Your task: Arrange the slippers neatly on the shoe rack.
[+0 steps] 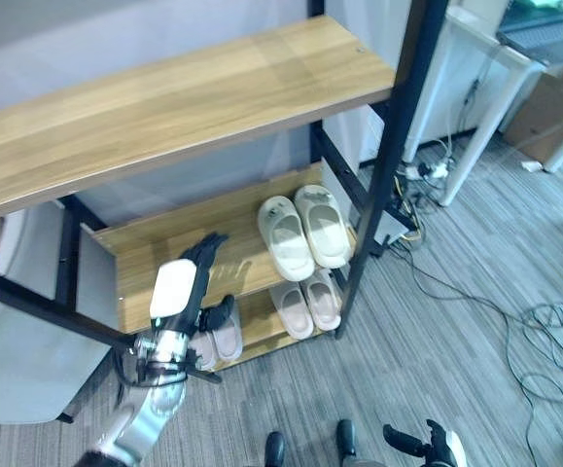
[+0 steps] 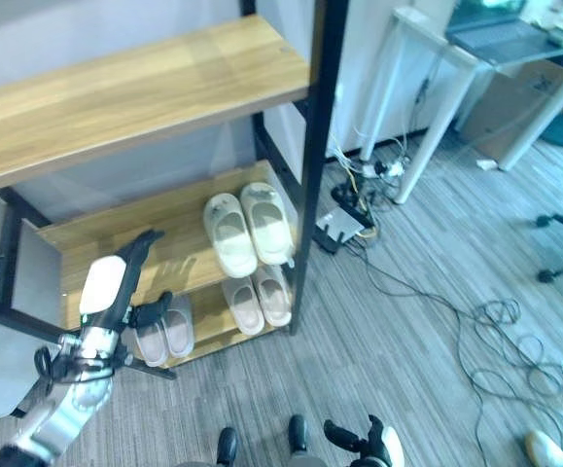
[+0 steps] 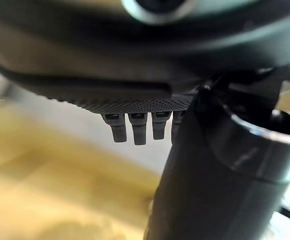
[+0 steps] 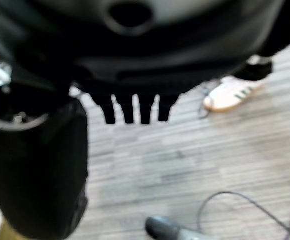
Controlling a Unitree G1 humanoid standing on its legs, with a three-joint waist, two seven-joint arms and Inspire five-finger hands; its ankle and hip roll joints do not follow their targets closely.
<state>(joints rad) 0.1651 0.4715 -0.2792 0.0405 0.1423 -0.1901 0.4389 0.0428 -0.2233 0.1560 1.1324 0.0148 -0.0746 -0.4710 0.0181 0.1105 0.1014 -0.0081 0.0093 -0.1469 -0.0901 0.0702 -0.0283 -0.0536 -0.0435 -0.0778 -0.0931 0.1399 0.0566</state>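
Note:
A shoe rack with wooden shelves and a black frame stands before me. A cream pair of slippers lies side by side at the right end of the middle shelf. On the bottom shelf lie a beige pair to the right and another pale pair to the left. My left hand reaches over the bare left part of the middle shelf, open with straight fingers, holding nothing. Low down over the carpet, my right hand hangs open and empty, its fingers straight.
A white desk with a laptop stands to the right of the rack, a cardboard box beyond it. Cables and a power strip lie on the grey carpet. A white sneaker rests on the floor. A grey armchair stands left.

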